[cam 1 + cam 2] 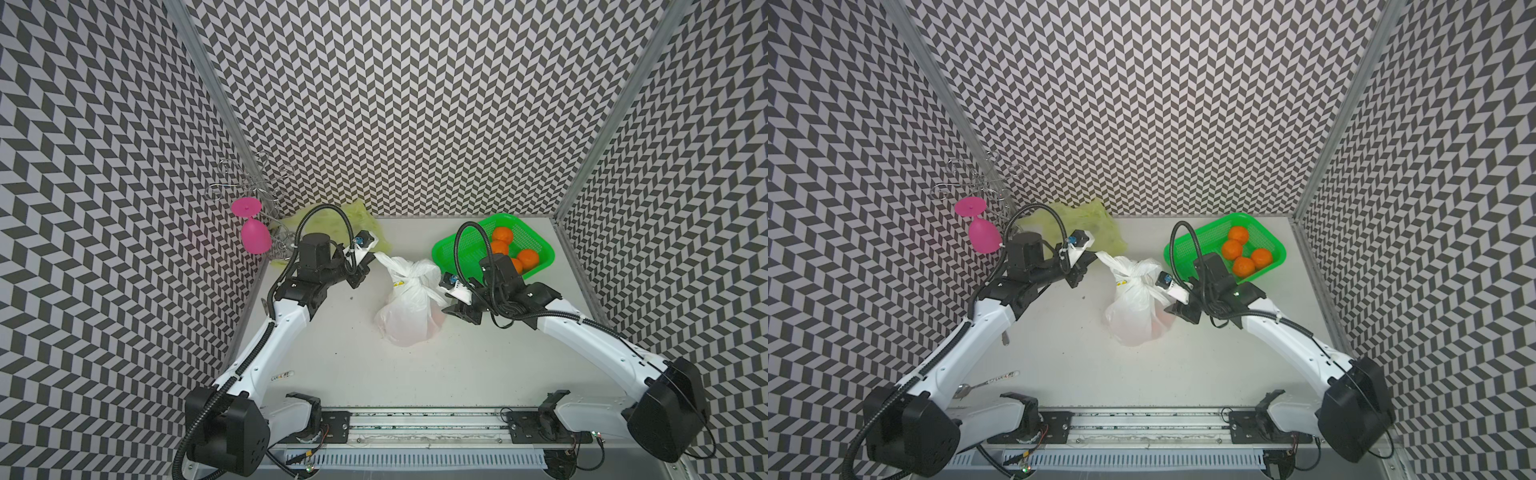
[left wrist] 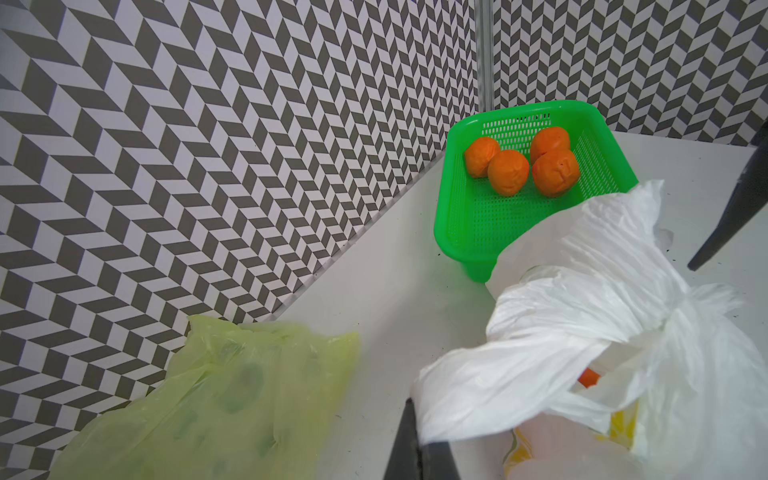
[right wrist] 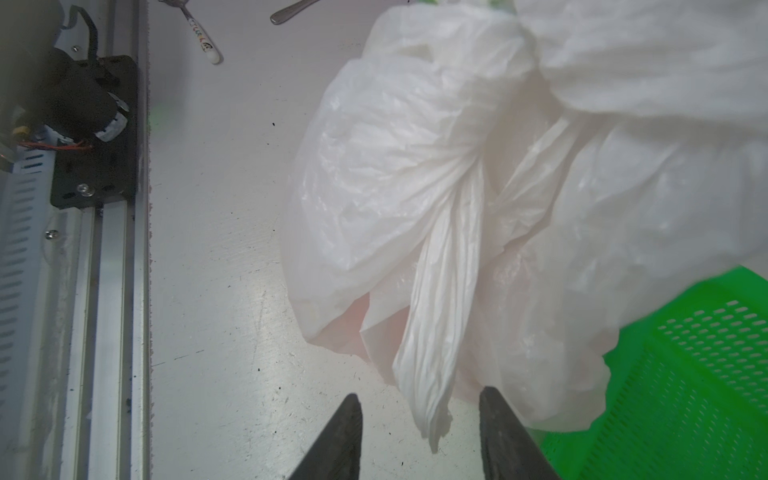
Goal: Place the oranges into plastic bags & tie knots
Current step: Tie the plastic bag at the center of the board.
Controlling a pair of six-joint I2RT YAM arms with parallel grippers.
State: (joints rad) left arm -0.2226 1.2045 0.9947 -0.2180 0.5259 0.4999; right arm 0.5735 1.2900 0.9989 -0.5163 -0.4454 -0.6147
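Right end effector (image 3: 420,392) parted (white bag (image 3: 395,166) knotted)

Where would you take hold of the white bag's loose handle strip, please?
On the white bag, pinch the handle strip near its free end, coming from the robot's right: it trails from the knot toward the open right end effector, tip between the jaws.

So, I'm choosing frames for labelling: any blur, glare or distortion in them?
Left wrist view: yellow-green bag soft, oranges sharp; right wrist view: white bag blurs near the lens, table shows sheen; both top views: wall pattern stretches toward the edges.
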